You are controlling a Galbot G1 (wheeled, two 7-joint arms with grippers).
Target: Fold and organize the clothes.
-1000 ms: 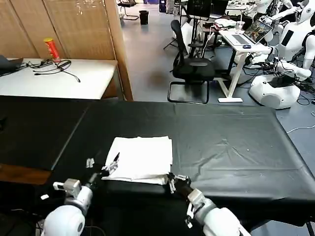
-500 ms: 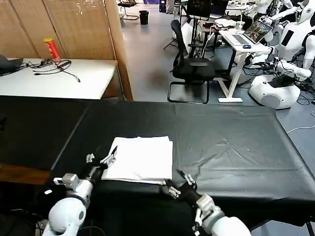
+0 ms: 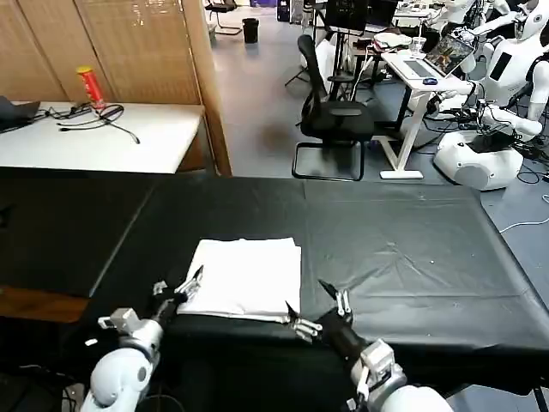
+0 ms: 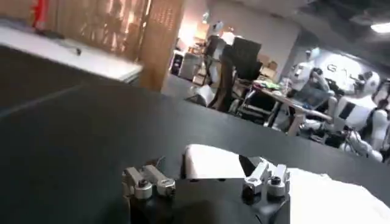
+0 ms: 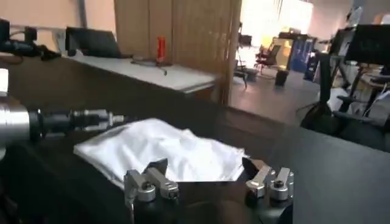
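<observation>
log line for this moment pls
t-shirt: folded, on black table | left gripper: open, at its left edge | right gripper: open, off it

A wide table draped in black cloth (image 3: 403, 249) carries one folded white cotton T-shirt (image 3: 244, 276) near its front edge.

Right gripper (image 3: 319, 303) off the T-shirt (image 3: 246, 276) edge, fingers spread, left gripper (image 3: 177, 286) lowered at its left edge
</observation>
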